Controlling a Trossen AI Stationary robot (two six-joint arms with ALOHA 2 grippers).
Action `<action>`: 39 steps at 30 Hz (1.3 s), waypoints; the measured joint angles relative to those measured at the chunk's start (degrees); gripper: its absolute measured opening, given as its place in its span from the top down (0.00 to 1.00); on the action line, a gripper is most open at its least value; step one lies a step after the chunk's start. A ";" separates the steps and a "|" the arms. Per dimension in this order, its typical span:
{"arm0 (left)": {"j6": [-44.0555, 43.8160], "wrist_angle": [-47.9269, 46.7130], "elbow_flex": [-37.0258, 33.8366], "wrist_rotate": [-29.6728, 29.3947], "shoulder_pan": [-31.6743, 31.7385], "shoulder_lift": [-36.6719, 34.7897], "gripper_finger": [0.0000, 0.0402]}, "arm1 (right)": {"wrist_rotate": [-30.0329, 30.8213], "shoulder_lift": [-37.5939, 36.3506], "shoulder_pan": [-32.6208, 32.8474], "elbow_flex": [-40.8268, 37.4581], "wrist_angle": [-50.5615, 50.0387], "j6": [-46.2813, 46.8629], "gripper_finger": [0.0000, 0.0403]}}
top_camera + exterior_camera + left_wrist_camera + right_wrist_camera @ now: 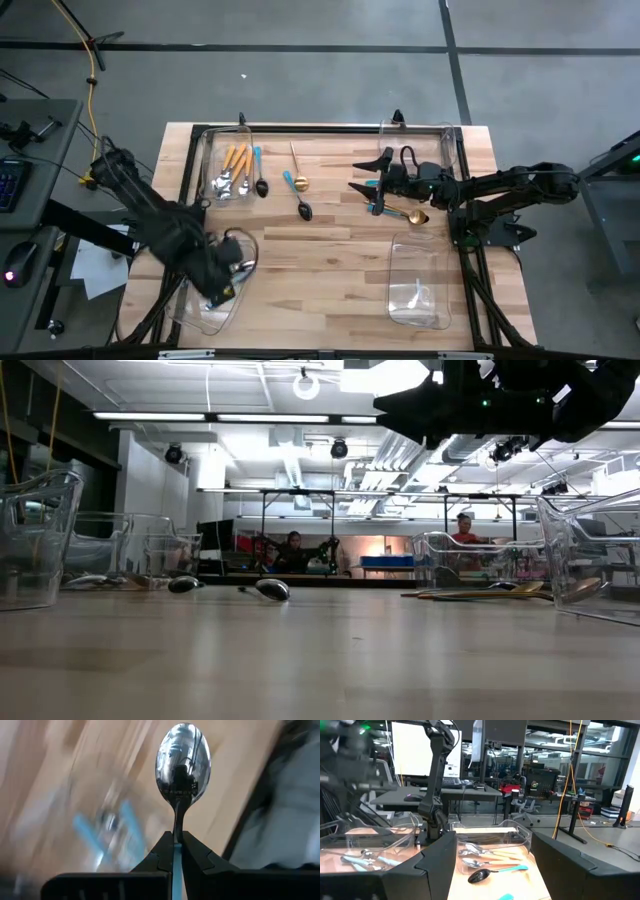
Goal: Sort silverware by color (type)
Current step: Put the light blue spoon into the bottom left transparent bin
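My left gripper [226,277] hovers over the near-left clear bin [203,312], shut on a silver spoon [182,762] with a light-blue handle. In the left wrist view, blurred light-blue-handled pieces [107,832] lie below it. My right gripper [374,190] is open above the table by the far-right bin [456,140], with teal-handled pieces [377,207] and a gold spoon [410,214] beside it. Orange-handled silverware [235,160] lies in the far-left bin [212,140]. A teal-handled black spoon [259,172], a gold spoon [296,166] and a black spoon [303,207] lie mid-table. My left gripper pinches the spoon between its two fingertips [162,851] at the neck [176,822], where the silver stem meets the light-blue handle. The fingers lie along the spoon. Its bowl sticks out past the fingertips, lifted clear over the bin.
A clear bin [420,290] stands at the near right, empty. The tabletop [320,270] between the two near bins is bare wood. A black frame rail [320,128] runs along the far edge. People sit in the room beyond the table [292,545].
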 joint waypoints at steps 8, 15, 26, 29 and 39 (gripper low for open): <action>-20.41 -9.49 -0.05 4.62 -7.04 12.32 1.00 | 0.00 0.00 0.00 0.00 0.21 -1.02 0.40; -25.71 -7.85 -0.05 9.33 -7.83 22.03 1.00 | 0.00 0.00 -0.02 0.00 2.59 -1.05 0.40; -26.58 -4.84 -1.35 8.72 -5.79 26.03 1.00 | 0.00 0.00 -0.02 0.00 2.64 -1.04 0.40; -26.08 -4.90 -1.85 8.90 -4.77 25.81 0.99 | -0.02 0.00 -0.02 0.00 2.65 -1.33 0.40; -23.52 -4.70 -1.89 9.08 -3.98 25.86 0.85 | 0.00 0.00 -0.01 0.00 2.71 -2.51 0.40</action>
